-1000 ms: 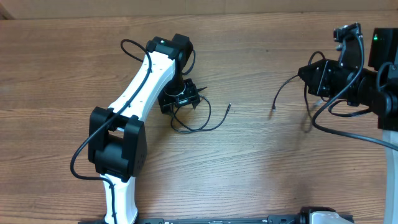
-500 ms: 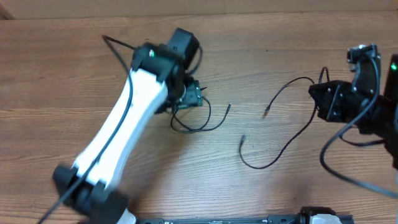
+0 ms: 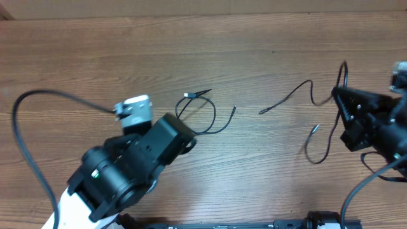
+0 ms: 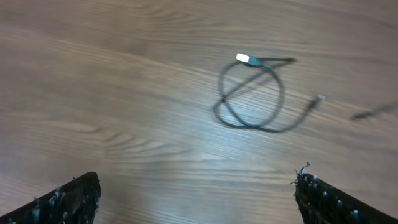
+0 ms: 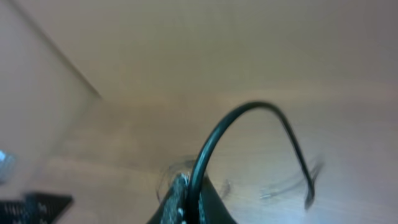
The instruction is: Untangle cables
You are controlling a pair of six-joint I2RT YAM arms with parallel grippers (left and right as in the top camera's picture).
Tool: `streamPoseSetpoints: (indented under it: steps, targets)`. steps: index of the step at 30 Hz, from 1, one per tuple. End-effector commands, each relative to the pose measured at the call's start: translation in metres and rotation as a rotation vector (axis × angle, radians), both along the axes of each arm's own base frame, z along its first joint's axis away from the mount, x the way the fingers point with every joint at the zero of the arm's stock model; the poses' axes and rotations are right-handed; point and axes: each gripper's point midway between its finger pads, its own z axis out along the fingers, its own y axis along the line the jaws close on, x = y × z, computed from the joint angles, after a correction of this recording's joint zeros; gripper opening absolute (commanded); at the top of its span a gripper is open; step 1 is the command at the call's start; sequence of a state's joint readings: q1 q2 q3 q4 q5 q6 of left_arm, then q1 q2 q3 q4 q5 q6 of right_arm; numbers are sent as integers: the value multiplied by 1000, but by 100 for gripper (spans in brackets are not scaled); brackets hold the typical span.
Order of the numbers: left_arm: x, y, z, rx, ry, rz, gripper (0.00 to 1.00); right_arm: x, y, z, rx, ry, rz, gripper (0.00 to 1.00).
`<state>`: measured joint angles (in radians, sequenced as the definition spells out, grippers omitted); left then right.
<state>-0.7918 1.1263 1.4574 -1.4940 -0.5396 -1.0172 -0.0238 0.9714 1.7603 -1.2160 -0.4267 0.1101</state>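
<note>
Two black fingers of the left gripper point(image 4: 196, 186) stand wide apart, one at each bottom corner of the left wrist view. Nothing is between them but bare wood. Just past them on the table point(image 3: 191, 51) lies the looped cable point(image 4: 281, 99). It is thin and black and curls into a loose ring that crosses over itself. Its silver plug point(image 4: 245, 59) lies at the far side of the ring, and its other end point(image 4: 319, 98) pokes out to the right. From above, the big left arm point(image 3: 127, 168) sits near this ring but does not touch it.

The right gripper point(image 5: 186, 196) is pinched tight on the long cable point(image 5: 249, 106). The cord comes up out of the closed fingers, bends over in an arch and drops down again. From above, this cable runs from the gripper at the right edge out toward the middle of the table. Another part of it makes a small hook just beside the gripper. The two cables lie well apart and do not touch.
</note>
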Motion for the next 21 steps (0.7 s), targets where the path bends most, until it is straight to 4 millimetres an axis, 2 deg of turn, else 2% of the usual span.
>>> streamPoseSetpoints:
  steps: [1,3,5,10,15,18,21]
  targets:
    - [-2,33,-8,-13,-83,208,100,-25,23,36,33,-159,143,4]
    - [-6,41,-16,-11,-83,248,100,-28,24,49,28,-224,152,4]
    - [-7,46,-24,7,-71,269,100,-27,22,52,24,-235,140,4]
    - [-9,47,-48,77,-10,266,100,-19,6,42,3,-196,32,4]
    - [-7,42,-63,121,55,256,100,-10,-26,30,16,-125,-180,4]
    - [-1,34,-65,103,51,238,100,-10,-37,18,-7,-78,-244,4]
    - [13,21,-53,52,-14,180,100,-11,-53,4,-43,-23,-329,4]
